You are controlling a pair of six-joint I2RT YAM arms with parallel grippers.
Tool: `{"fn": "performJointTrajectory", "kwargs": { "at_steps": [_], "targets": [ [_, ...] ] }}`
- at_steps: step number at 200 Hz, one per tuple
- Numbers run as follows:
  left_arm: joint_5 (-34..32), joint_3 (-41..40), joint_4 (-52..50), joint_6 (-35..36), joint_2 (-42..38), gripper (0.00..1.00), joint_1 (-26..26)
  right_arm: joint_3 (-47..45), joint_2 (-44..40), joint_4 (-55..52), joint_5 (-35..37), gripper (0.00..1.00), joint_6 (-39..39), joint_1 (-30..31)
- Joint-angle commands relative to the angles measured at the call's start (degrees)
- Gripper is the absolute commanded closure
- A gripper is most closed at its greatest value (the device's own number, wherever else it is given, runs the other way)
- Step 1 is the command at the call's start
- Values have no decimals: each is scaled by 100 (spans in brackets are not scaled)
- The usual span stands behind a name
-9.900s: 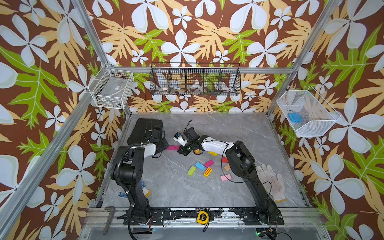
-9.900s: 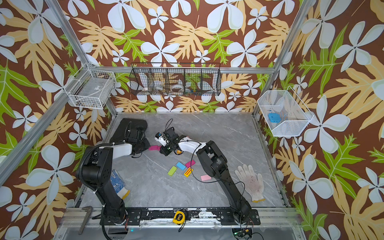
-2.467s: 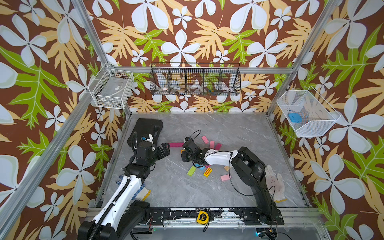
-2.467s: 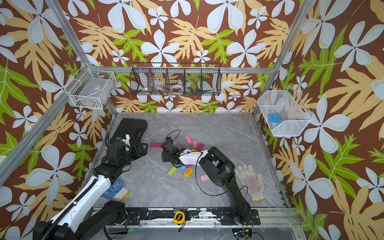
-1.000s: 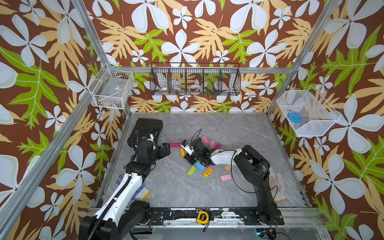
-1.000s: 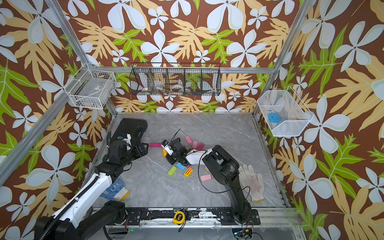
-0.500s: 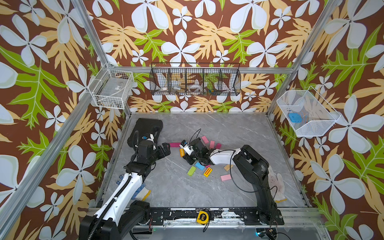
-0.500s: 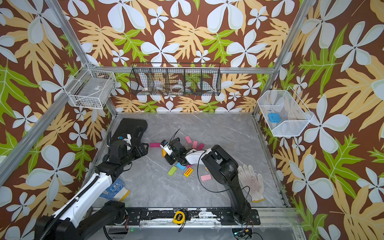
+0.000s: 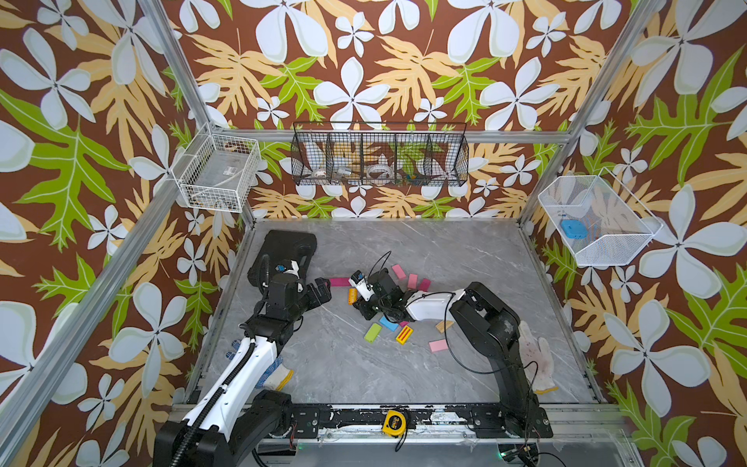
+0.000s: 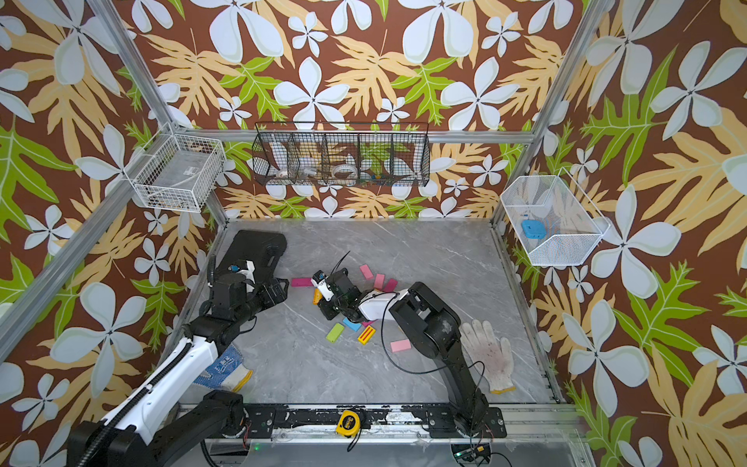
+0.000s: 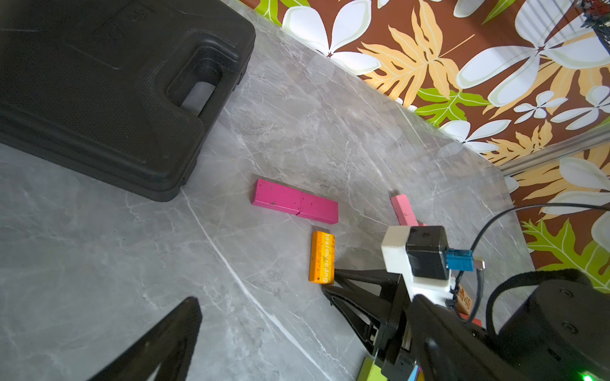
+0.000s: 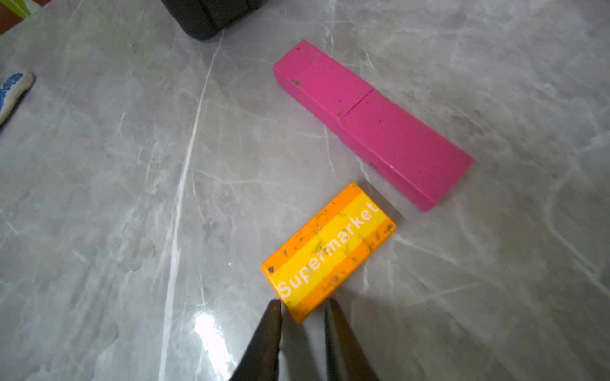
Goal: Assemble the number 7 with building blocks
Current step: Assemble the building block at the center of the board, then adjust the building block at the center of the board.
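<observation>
**Two magenta blocks (image 12: 373, 122) laid, orange block (image 12: 330, 250) at my right hand's tips**

Both magenta blocks lie end to end on the tabletop (image 12: 132, 198), which I read as the top bar of the 7. The orange block lies flat just beside one end of that bar, with a thin gap between them. It looks like the start of the stem.

My right hand (image 12: 302, 306) is open only a slit and grips nothing. The orange block's near corner pokes into the gap between the tips. My left hand (image 9: 319, 292) is wide open and empty, near the bar's other end.

Closing on that corner worries me. The tips would catch two slanted edges, so the block could spin or squirt out. Pushing forward could drive it into the bar and break the straight line. A careless left hand could also nudge the bar from its end.

The spare blocks (image 9: 372, 334) lie close under my right arm, where a sweep could scatter them.

The orange block reads "Supermarket", white on a yellow band. A wooden block (image 11: 463, 298) carries print too small to read.
</observation>
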Motion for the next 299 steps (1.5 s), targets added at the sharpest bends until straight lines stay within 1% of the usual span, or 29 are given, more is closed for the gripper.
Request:
{"fn": "performJointTrajectory", "kwargs": {
  "at_steps": [1, 85, 114, 149, 176, 193, 214, 239, 262, 299],
  "targets": [
    [-43, -10, 61, 51, -11, 0, -3, -63, 76, -346, 230, 75, 324, 0],
    [-87, -17, 43, 64, -28, 0, -4, 7, 112, -414, 349, 75, 226, -1],
    [-87, -13, 28, 61, -35, 0, -4, -257, -141, -264, 244, 73, 101, 6],
    [-79, -11, 35, 53, -37, 0, -2, -610, -520, -456, 102, 68, -64, -14],
    [-70, -29, 49, 51, -33, 0, -4, -899, -773, -589, -253, 61, -2, -9],
    [-70, -45, 77, 51, -37, 0, -3, -1051, -922, -658, -432, 57, 103, -8],
    [-53, -44, 96, 50, -24, 0, -4, -1436, -1275, -410, -540, 51, 289, 3],
    [-39, -40, 130, 44, -11, 0, -4, -1761, -1707, -435, -434, 46, 473, 89],
    [5, -43, 166, 41, 15, 0, -4, -2058, -2042, -624, -323, 45, 710, 204],
    [46, -88, 247, 10, 93, 0, -4, -2381, -2244, -890, -548, 44, 1184, 300]
  ]
}}
